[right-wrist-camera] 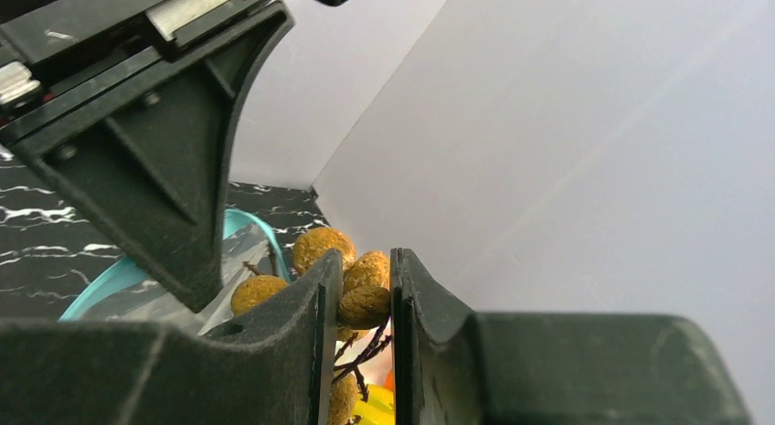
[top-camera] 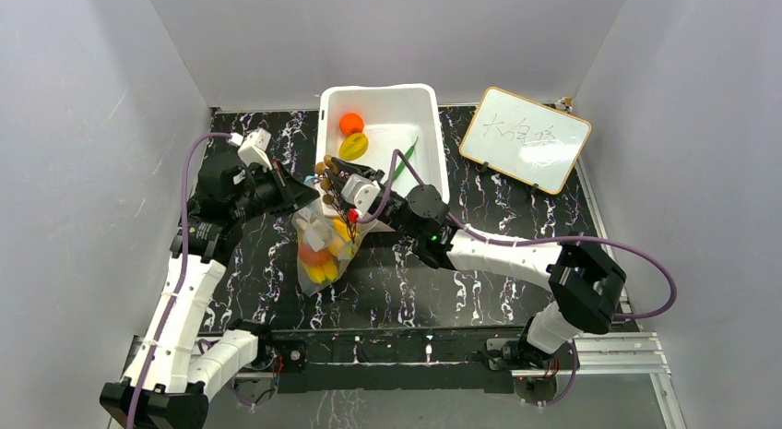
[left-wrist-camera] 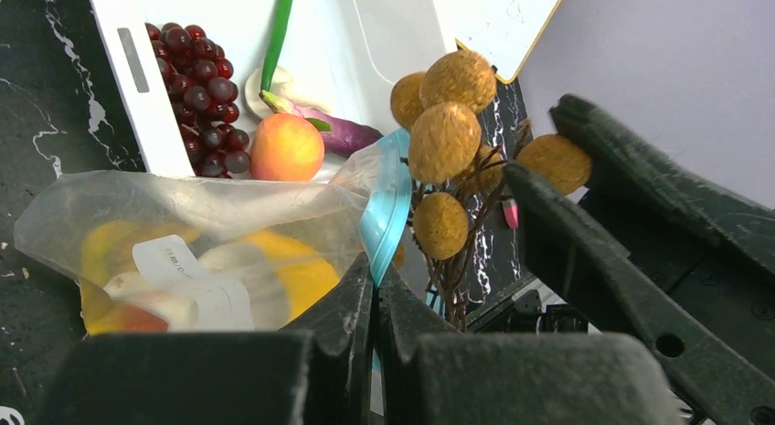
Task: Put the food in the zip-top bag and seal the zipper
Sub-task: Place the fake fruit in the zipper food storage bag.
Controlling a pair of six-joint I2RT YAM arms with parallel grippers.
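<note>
The clear zip-top bag [top-camera: 323, 249] lies on the black marbled table and holds yellow, orange and white toy food. My left gripper [top-camera: 310, 197] is shut on the teal zipper strip [left-wrist-camera: 388, 201] at the bag's mouth [left-wrist-camera: 376, 277] and holds it up. My right gripper [top-camera: 332, 176] is shut on a cluster of brown round fruits on dark twigs [right-wrist-camera: 364, 295], held just above the bag's open mouth [left-wrist-camera: 445, 137]. An orange [top-camera: 350, 123], a yellow pepper [top-camera: 353, 146] and a green pod [top-camera: 406, 158] lie in the tub. Dark red grapes [left-wrist-camera: 196, 87] sit in its near corner.
The white rectangular tub [top-camera: 433, 134] stands behind the bag, below both grippers. A small whiteboard [top-camera: 526, 138] leans at the back right. Grey walls close in the left, right and back. A purple-and-white toy vegetable [left-wrist-camera: 343, 135] also lies in the tub.
</note>
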